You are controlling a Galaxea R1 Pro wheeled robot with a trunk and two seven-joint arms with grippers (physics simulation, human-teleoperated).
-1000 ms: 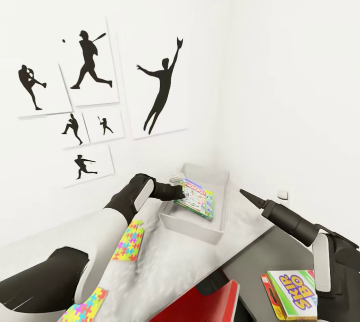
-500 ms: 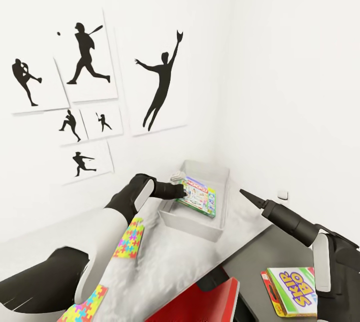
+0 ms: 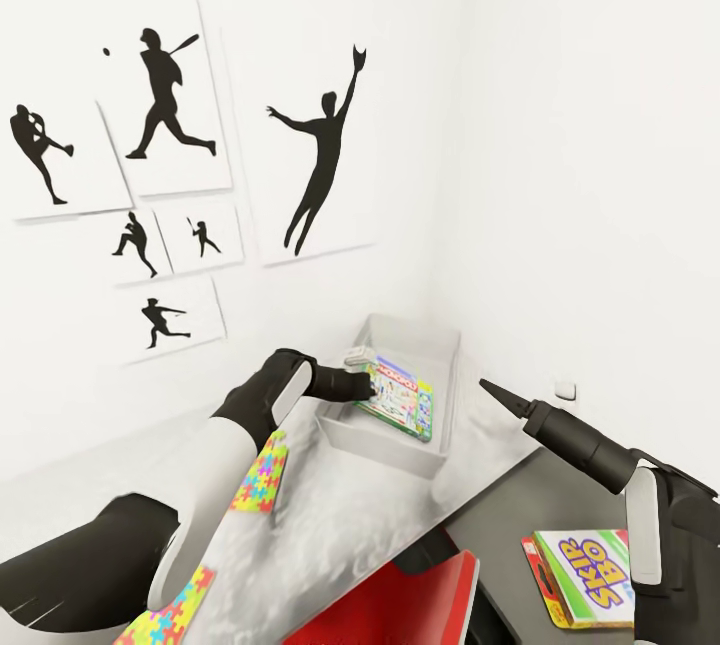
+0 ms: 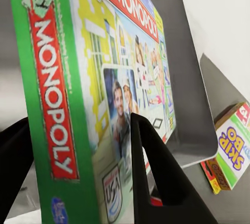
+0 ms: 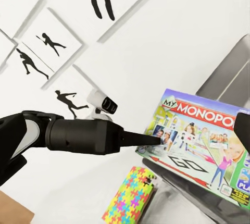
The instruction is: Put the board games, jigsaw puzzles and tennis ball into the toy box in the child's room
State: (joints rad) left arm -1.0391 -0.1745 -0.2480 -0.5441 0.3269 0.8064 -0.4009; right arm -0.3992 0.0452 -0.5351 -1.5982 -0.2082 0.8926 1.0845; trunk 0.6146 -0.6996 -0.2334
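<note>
The Monopoly box (image 3: pixel 398 399) hangs tilted over the toy box (image 3: pixel 437 357), pinched at one edge by the left gripper (image 3: pixel 362 387). Right gripper (image 3: pixel 487 387) fingers are spread wide open, above the table (image 3: pixel 350 505). SKIP-BO box (image 3: pixel 590 575) lies on the dark wing.

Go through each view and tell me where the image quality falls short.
Head view: flat, bright light washes out the white wall. Left wrist view: the Monopoly box sits so close that its near edge looks stretched. Right wrist view: sharp, with a faint shadow under the box.
</note>
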